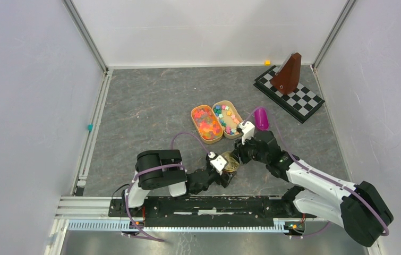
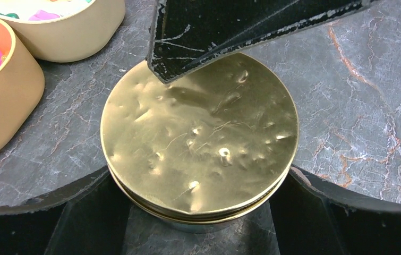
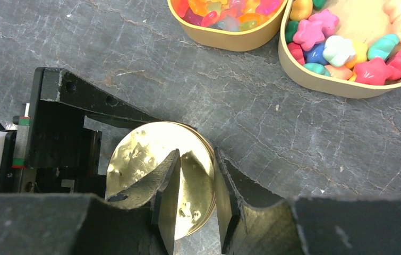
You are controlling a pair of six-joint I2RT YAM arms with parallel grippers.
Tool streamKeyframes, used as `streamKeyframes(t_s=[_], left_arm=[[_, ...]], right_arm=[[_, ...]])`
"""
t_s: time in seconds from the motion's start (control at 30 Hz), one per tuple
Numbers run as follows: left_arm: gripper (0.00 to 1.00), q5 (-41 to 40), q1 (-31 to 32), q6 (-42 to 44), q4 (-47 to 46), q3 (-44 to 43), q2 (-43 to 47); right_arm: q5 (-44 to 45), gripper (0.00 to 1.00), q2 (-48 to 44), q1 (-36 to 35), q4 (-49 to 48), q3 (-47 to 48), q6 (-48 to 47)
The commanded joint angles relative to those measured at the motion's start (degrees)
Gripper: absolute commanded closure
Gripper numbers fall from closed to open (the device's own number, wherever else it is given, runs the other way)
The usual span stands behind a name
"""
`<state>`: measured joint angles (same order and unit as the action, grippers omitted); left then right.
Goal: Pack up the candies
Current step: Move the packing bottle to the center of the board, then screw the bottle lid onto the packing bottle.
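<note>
Grey veined stone forms the table (image 1: 145,106), closed in by white walls. Our left gripper (image 2: 198,178) is clamped on the gold tin (image 2: 198,220), one finger against each side of its wall, just under the dented lid (image 2: 198,133). Our right gripper (image 3: 195,202) meets it from the opposite side. Its fingers stand narrowly apart with the lid's rim in the gap, one finger over the lid and the other outside it. We cannot tell whether they press on it.

Ahead of the right gripper, near the tin but apart from it, two oval trays sit side by side. The candies (image 3: 341,50), pink, blue, green, yellow and white, lie in the right-hand tan tray (image 3: 315,79). Translucent orange and red gummies (image 3: 224,10) fill the other tray (image 3: 230,40). A purple scoop (image 1: 261,117) lies just beside the candy tray. Well beyond it, a brown pyramid (image 1: 287,74) stands on a checkered board (image 1: 301,103).
</note>
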<state>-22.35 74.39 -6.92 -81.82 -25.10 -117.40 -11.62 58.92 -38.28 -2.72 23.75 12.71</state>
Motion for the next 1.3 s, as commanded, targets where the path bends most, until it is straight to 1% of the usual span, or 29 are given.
streamKeyframes(t_s=[0.0, 0.13, 0.3, 0.37, 0.5, 0.6, 0.77, 0.9, 1.03, 1.27], left_arm=[[0.28, 3.5, 0.7, -1.6, 11.9, 0.1, -2.8], [0.30, 3.3, 0.7, -1.9, 12.6, -0.2, -2.9], [0.30, 2.3, 0.5, -2.6, 13.6, -0.7, -3.2], [0.30, 1.6, 0.5, -3.1, 13.6, -0.7, -3.5], [0.30, 0.7, 0.5, -3.5, 14.2, -0.8, -3.6], [0.30, -0.3, 0.5, -3.6, 15.8, -1.2, -3.7], [0.30, -2.0, 0.2, -4.3, 17.3, -1.7, -3.9], [0.30, -2.5, -0.3, -5.1, 18.1, -1.9, -4.1], [0.31, -2.2, -0.6, -5.2, 18.5, -2.2, -4.3], [0.31, -1.7, -0.6, -4.5, 18.8, -2.4, -4.5]], right_arm=[[-3.0, 0.67, -1.6, -0.1, -0.3, -4.0, -0.1], [-4.4, 0.72, -3.7, -0.1, 0.2, -6.6, 0.4], [-6.0, 0.74, -6.3, -0.1, 1.2, -9.8, 1.8], [-6.6, 0.78, -7.3, -0.2, 1.7, -10.9, 2.6], [-7.2, 0.81, -10.8, -0.1, 2.6, -13.5, 4.9], [-6.8, 0.82, -14.3, -0.2, 6.6, -14.5, 5.7], [-7.2, 0.85, -20.8, -0.6, 10.6, -16.2, 8.5], [-8.0, 0.88, -24.7, -1.0, 14.6, -16.1, 10.5], [-11.8, 0.90, -27.0, -2.2, 17.7, -14.9, 12.0], [-10.7, 0.89, -31.1, -3.7, 24.3, -7.4, 12.7]])
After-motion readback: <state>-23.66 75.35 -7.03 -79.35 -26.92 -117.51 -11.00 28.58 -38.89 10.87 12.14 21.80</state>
